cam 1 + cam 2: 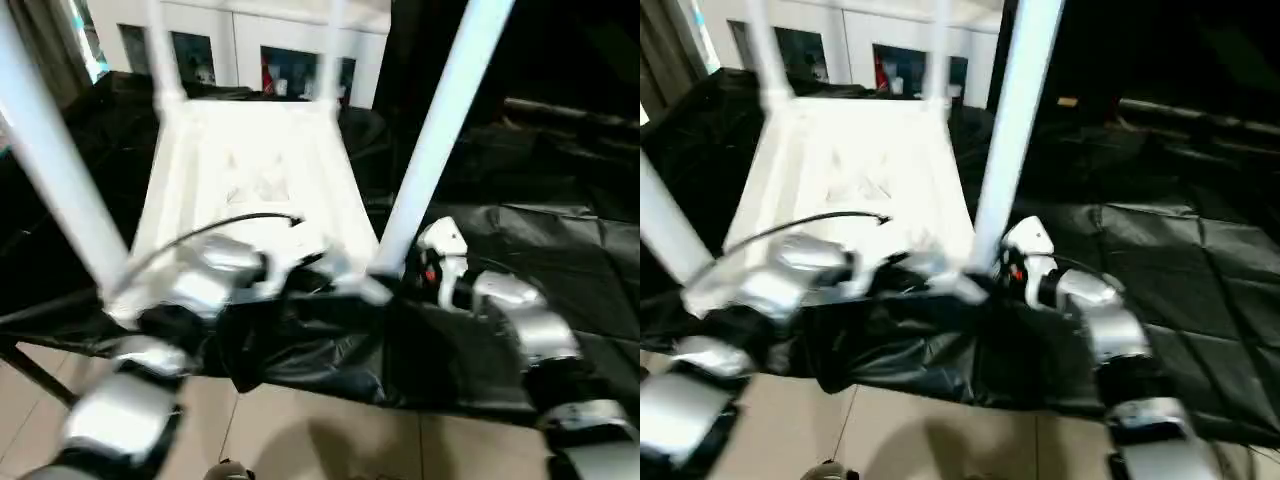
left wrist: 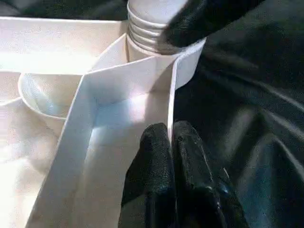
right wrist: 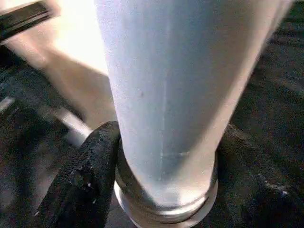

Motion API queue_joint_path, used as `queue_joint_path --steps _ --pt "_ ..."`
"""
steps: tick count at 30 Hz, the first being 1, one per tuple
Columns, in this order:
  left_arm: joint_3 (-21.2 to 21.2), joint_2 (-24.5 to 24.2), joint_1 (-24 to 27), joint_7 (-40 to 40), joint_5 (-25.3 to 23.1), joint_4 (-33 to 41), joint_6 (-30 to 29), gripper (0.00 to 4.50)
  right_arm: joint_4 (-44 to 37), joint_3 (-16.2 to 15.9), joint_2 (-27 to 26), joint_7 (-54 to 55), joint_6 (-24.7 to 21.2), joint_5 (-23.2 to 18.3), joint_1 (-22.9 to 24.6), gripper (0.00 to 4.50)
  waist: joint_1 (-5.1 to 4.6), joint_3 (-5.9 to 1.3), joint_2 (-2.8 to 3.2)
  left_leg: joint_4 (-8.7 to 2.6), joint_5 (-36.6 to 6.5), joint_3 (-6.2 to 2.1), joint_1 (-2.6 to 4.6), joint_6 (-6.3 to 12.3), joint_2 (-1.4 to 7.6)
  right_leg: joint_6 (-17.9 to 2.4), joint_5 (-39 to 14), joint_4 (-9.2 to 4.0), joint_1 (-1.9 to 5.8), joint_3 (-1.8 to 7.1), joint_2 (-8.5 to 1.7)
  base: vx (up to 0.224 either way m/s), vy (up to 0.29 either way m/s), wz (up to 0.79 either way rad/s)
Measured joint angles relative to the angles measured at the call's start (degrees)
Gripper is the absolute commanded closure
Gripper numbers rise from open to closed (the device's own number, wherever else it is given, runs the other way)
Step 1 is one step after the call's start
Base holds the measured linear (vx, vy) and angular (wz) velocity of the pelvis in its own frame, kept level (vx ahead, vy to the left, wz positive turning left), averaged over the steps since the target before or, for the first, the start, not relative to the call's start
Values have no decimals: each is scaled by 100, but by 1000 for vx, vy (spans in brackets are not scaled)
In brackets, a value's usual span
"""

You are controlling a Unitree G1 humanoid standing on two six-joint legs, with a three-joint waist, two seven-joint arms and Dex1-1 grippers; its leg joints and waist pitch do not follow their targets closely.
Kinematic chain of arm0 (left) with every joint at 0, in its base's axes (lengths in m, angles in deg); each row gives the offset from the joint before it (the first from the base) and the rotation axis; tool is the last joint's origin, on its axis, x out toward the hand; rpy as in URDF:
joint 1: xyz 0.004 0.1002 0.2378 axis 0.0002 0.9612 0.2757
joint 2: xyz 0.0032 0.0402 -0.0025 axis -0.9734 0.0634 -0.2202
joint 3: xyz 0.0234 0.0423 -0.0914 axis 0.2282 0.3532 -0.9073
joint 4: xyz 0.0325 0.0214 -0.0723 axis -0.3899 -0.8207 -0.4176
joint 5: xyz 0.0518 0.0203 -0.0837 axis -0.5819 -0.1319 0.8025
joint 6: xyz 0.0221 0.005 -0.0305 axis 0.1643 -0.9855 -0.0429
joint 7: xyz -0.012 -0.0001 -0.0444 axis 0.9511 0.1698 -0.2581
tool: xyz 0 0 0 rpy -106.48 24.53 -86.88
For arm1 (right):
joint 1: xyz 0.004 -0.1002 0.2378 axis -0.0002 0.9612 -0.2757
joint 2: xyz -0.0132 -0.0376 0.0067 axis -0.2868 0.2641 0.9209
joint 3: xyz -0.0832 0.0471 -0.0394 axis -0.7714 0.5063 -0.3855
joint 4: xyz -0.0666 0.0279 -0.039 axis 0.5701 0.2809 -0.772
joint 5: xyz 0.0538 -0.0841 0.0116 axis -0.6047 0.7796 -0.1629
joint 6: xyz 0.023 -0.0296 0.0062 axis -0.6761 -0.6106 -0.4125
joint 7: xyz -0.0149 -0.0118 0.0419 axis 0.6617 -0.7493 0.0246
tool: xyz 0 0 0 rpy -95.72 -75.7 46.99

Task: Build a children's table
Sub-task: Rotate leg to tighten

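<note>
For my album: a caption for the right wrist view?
Black pincer fingers flank the long white tapered tube leg near its ridged base.

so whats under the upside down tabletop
The tabletop lies on a black sheet that spreads around it; whatever is beneath the sheet is covered.

tabletop (image 1: 255,170): white, ribbed underside up, on black sheet | legs: four white tubes upright in corner sockets | near-right leg (image 1: 440,130): threaded base seated
</note>
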Motion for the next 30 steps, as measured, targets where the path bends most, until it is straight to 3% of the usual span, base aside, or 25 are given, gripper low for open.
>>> queue_joint_path --steps 4,9,10,13,15,22,25,30 --pt "-137 645 -225 1183 -101 -463 -268 450 336 425 -626 1799 -243 90 -256 188 -52 -24 28 6 0 -1 20 0 -11 8 -5 -9 16 14 -2 0 0 0" --pt "-135 816 -234 1427 -191 -568 -278 450 499 424 -859 2466 -128 357 -358 188 -123 -59 80 -16 0 -15 34 0 -13 15 -9 -40 36 0 -2 0 0 0" --pt "-135 816 -234 1414 -222 -578 -264 450 540 424 -870 2473 -56 376 -357 132 -136 -70 99 -28 0 -15 34 0 -15 15 -9 -56 40 -2 -1 0 0 0" --pt "-91 774 -236 1311 -278 -582 -173 450 579 388 -878 2432 29 435 -356 109 -154 -84 104 -59 0 -14 30 0 -17 15 -8 -90 46 -7 0 0 0 0" --pt "-20 667 -237 1153 -289 -576 -61 450 580 300 -836 2278 118 524 -342 83 -167 -92 86 -58 0 -15 29 0 -16 14 -6 -92 43 -10 0 0 0 0" --pt "61 223 -162 160 -254 -296 191 450 304 -45 -47 474 221 458 -138 83 -149 -92 56 -63 0 -15 -6 0 -1 -21 41 -75 12 -25 7 0 0 0" --pt "143 -178 -28 -670 -85 -40 420 450 77 -236 430 -661 199 252 -44 83 -87 -88 62 -82 2 -13 -19 3 3 -14 22 -77 -8 -30 11 0 0 0" --pt "238 -440 -3 -1346 -39 89 542 450 35 -361 559 -1477 161 120 -42 83 28 -81 71 -73 5 11 -21 53 2 -24 12 -85 -9 -23 5 0 0 0"
